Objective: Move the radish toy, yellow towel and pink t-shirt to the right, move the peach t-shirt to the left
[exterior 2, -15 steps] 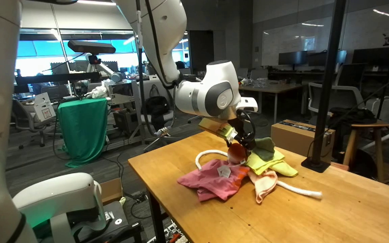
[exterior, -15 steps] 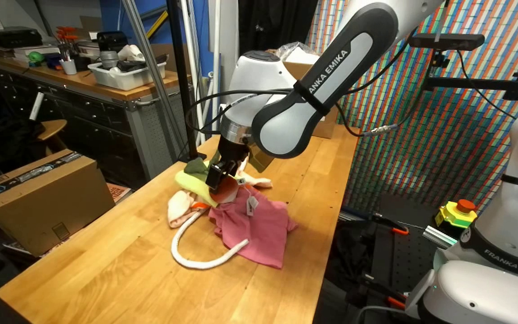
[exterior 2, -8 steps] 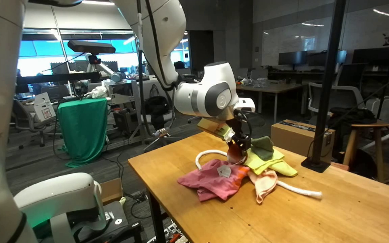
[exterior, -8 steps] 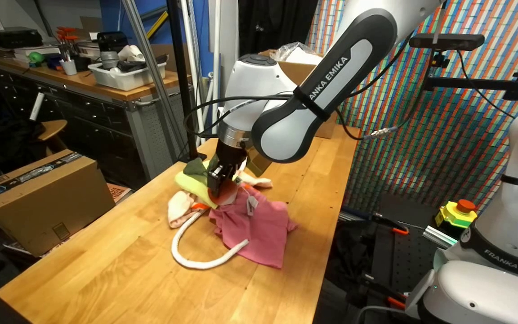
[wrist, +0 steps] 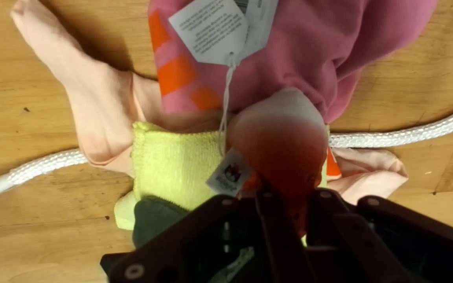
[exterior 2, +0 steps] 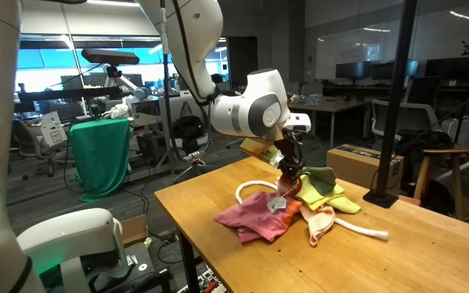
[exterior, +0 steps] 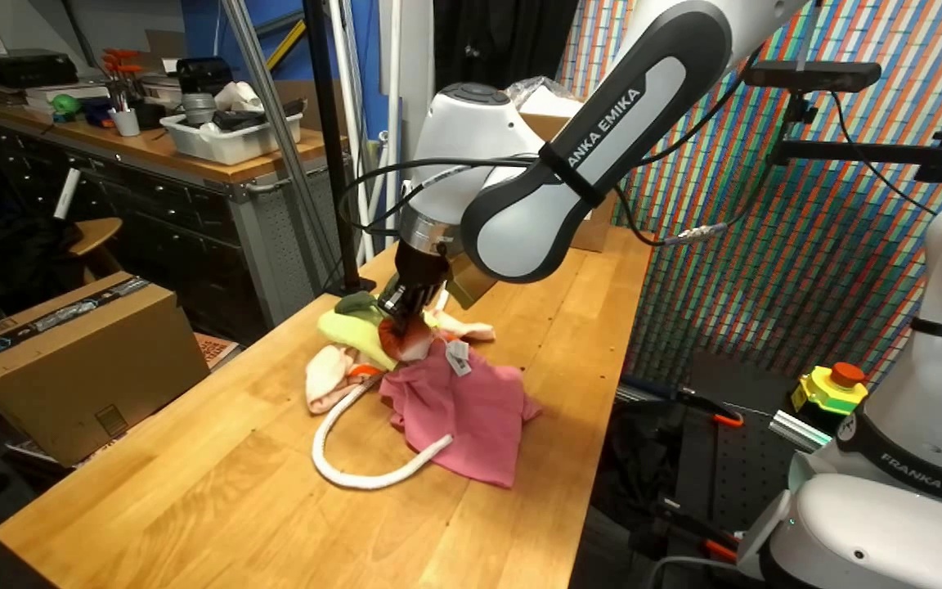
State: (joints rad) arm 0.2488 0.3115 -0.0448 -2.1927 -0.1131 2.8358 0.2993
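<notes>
Radish toy [wrist: 285,137] is held! Its red end is pinched by the gripper [wrist: 295,194], jaws set narrow on it, with the white tip pointed toward the folds of the pink t-shirt [wrist: 309,43]. Whether the cloth below is touched cannot be told. A small white label [wrist: 229,173] is worn on the toy's flank, and a paper tag [wrist: 212,33] is hung on a string [wrist: 227,90] over the pink. Beneath the toy, the yellow towel [wrist: 171,161] is partly covered by dark green fabric [wrist: 155,220]. Lower again, the peach t-shirt [wrist: 96,102] is seen on both sides, and in an exterior view a white rope [exterior: 356,481] is curled onto the pink t-shirt. All this is borne by a wooden table [exterior: 217,499].
</notes>
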